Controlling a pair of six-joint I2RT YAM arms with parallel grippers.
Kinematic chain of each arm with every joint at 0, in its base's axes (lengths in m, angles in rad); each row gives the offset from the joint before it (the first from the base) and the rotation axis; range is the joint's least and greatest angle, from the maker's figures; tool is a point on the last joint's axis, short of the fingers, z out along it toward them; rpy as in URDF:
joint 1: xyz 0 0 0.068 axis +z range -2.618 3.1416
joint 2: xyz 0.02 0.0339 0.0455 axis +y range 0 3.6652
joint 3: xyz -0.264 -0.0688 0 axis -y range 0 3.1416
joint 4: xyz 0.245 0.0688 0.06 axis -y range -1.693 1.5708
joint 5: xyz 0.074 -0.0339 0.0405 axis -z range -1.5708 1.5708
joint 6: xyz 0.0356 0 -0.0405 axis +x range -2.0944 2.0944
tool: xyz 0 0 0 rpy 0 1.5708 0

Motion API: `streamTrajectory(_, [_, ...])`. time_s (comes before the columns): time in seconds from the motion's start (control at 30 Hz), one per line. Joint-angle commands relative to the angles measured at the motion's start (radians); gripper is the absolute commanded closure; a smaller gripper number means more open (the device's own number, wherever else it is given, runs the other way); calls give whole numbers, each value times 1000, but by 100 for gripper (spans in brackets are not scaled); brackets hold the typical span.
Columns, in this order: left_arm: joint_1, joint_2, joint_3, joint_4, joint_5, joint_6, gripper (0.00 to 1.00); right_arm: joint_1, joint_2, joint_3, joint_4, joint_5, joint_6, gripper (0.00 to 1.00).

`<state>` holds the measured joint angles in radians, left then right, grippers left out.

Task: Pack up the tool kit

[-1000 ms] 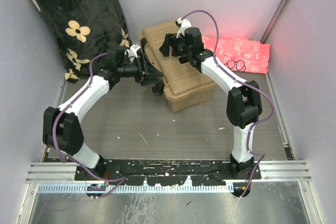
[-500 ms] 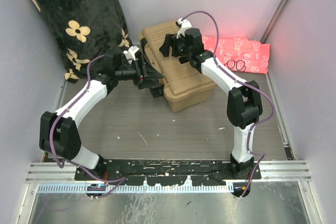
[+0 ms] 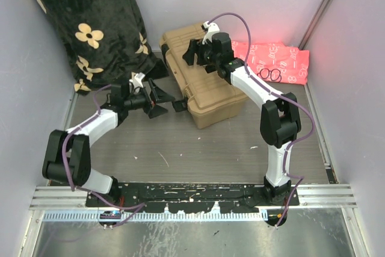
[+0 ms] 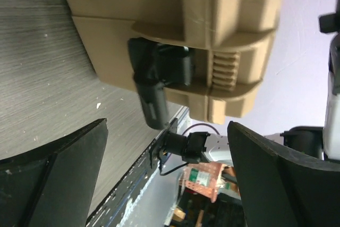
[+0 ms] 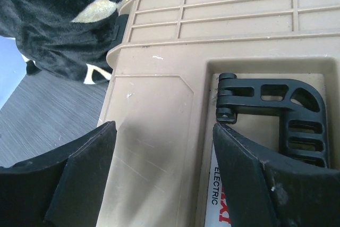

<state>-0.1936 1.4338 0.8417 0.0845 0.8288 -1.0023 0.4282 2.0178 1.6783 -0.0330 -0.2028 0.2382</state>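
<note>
Backs leftward off the tan toolbox (image 3: pixel 210 97) since a second ago, left end effector (image 3: pixel 163 99) now spread wide, pinching nothing, not even the black latch (image 4: pixel 159 83). Sits upright on the bench (image 3: pixel 180 142), far of centre, just right of the floral blanket (image 3: pixel 90 22). Hovers over the lid beside the folded handle (image 5: pixel 276 120) — right end effector (image 5: pixel 163 131) spread, empty.

The tan toolbox (image 3: pixel 207 102) sits skewed toward the back of the table (image 3: pixel 150 142). Its ribbed lid (image 5: pixel 223 14) is down and its black handle (image 5: pixel 276 115) is folded flat in its recess. A black latch (image 4: pixel 159 78) shows on one side, seemingly hanging loose.
</note>
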Motion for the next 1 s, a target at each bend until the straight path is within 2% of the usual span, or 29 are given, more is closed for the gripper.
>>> streamTrajectory(0.0, [-35, 76, -53, 372, 13, -154, 3, -49, 214, -166, -784, 94, 39, 20])
streamTrajectory(0.17, [-65, 129, -27, 442, 13, -183, 0, -47, 199, -183, -787, 105, 38, 20])
streamTrajectory(0.33, [-87, 205, -15, 577, 11, -281, 1, -48, 197, -194, -785, 108, 39, 20])
streamTrajectory(0.63, [-122, 243, -5, 707, 12, -374, 1, -48, 209, -163, -803, 112, 40, 20])
streamTrajectory(0.97, [-156, 223, 27, 738, 23, -432, 1, -49, 212, -157, -809, 114, 39, 20])
